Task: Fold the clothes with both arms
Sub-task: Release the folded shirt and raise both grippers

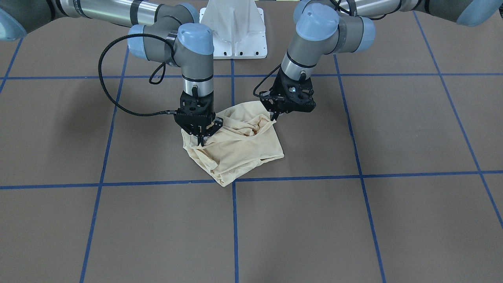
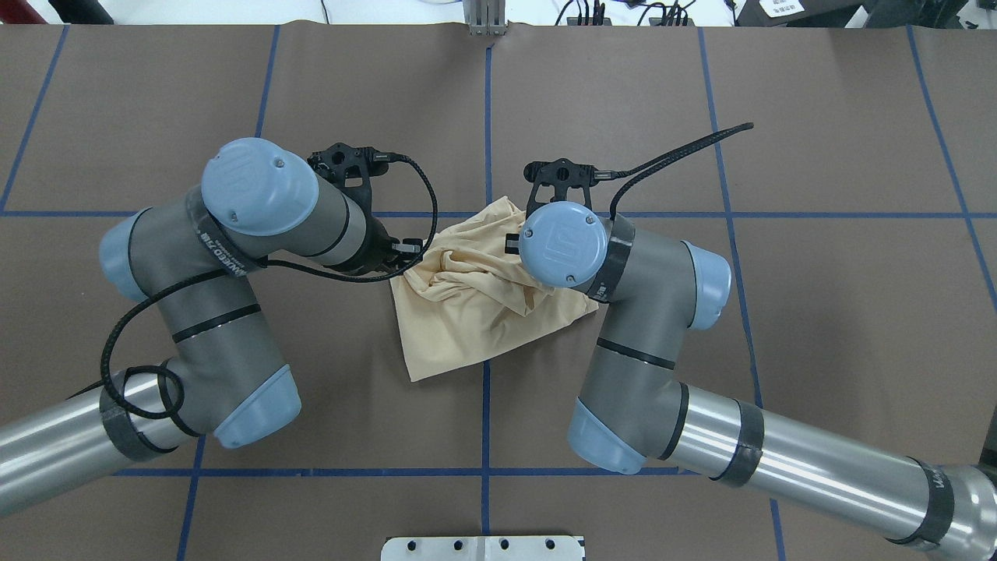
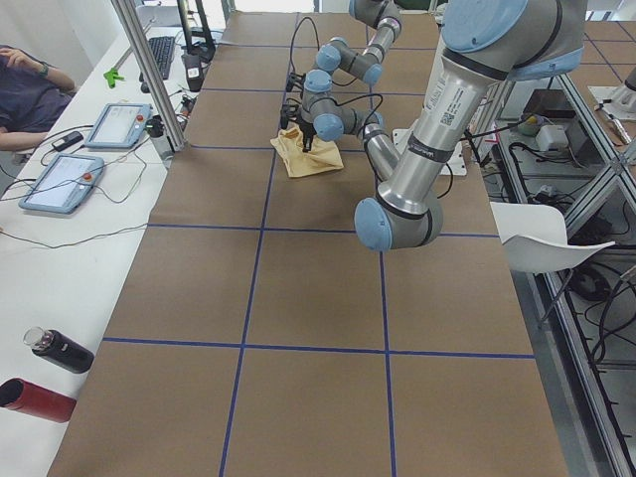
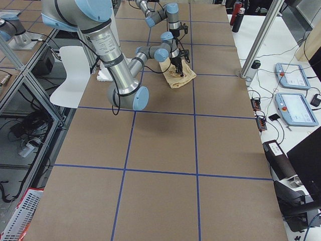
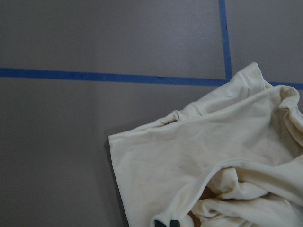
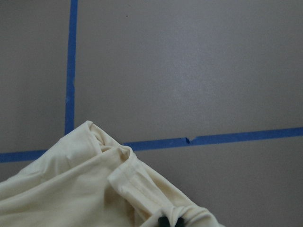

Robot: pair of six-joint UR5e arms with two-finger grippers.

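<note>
Cream shirt (image 1: 235, 151), frame centre, bunched; opposite edges pinched by left gripper (image 1: 274, 115) and right gripper (image 1: 201, 139), presumably for spreading flat.

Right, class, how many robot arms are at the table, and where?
2. The left arm reaches the shirt from the overhead view's left, the right arm from its right. None looks hidden.

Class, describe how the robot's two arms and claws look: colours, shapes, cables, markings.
Both the left arm and right arm are silver and grey tubes with light-blue round joint caps bearing a logo, black bands and braided black cables. The left claw and right claw are black, two-fingered.
</note>
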